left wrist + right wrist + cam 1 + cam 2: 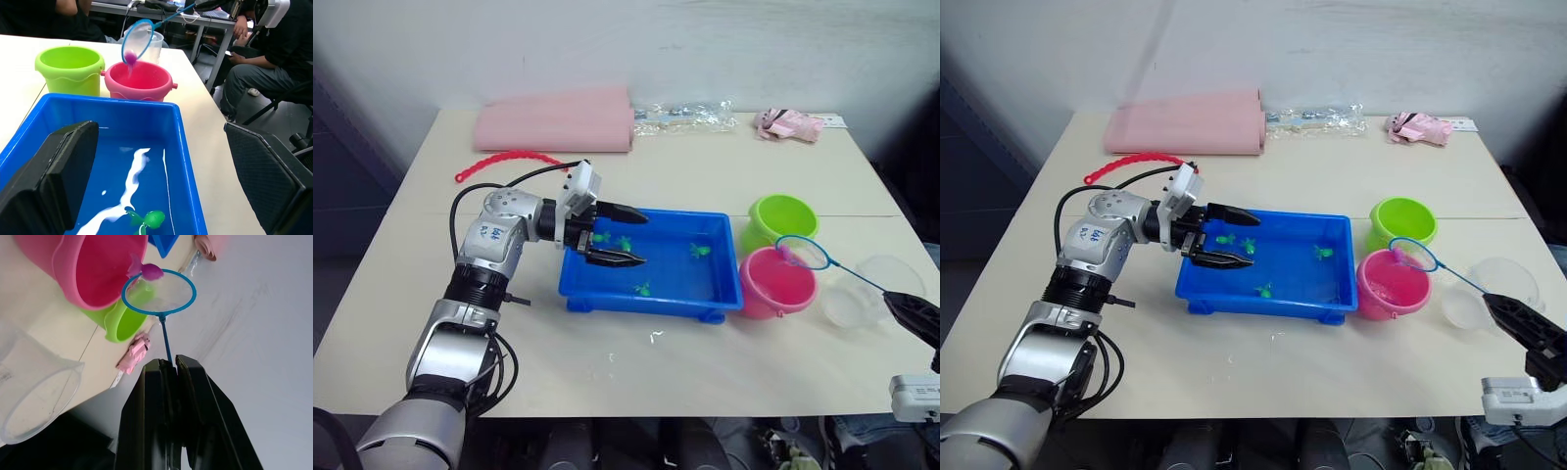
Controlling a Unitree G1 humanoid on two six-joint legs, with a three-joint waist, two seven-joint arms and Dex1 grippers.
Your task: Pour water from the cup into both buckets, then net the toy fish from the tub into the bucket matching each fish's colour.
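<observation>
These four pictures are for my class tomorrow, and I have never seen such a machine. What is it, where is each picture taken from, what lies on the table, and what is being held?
It is a humanoid robot with two arms, each ending in two black fingers. Two pictures come from cameras on its head, two from cameras on its wrists.

On the pale table stand a shallow bright blue plastic tub holding small green toy fish, a lime green bucket, a pink bucket and a clear plastic measuring cup.

The right gripper is shut on the thin handle of a small blue-rimmed net, which carries a pink toy fish at the pink bucket. The left gripper hangs open over the tub.
</observation>
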